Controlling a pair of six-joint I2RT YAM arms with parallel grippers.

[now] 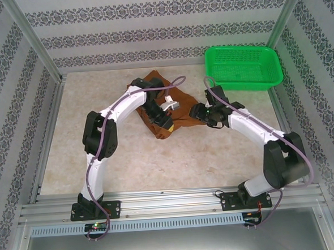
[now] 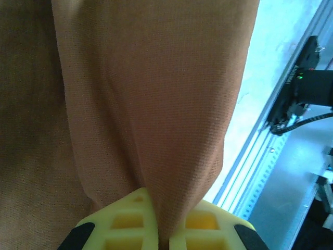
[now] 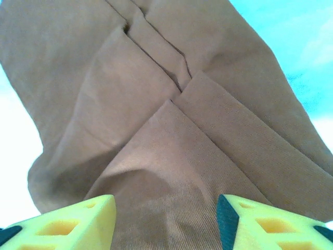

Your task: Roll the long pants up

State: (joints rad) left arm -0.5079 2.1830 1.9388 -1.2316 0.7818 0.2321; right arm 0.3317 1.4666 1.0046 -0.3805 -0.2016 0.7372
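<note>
The long pants (image 1: 153,80) are rust-brown. The basket (image 1: 243,66) at the table's far right corner is bright green with a fine mesh pattern. The table (image 1: 129,161) is mottled beige. The back wall (image 1: 149,24) carries 3 grey floral bands on white. The left arm (image 1: 120,108) and right arm (image 1: 252,125) are white with black joints. The left gripper (image 2: 166,208) has yellow fingers (image 2: 125,224), as does the right gripper (image 3: 166,208), with black trim.

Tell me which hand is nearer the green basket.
Right. The right hand lies near and left of the green basket; the left hand is farther left, clamped on the long pants.
</note>
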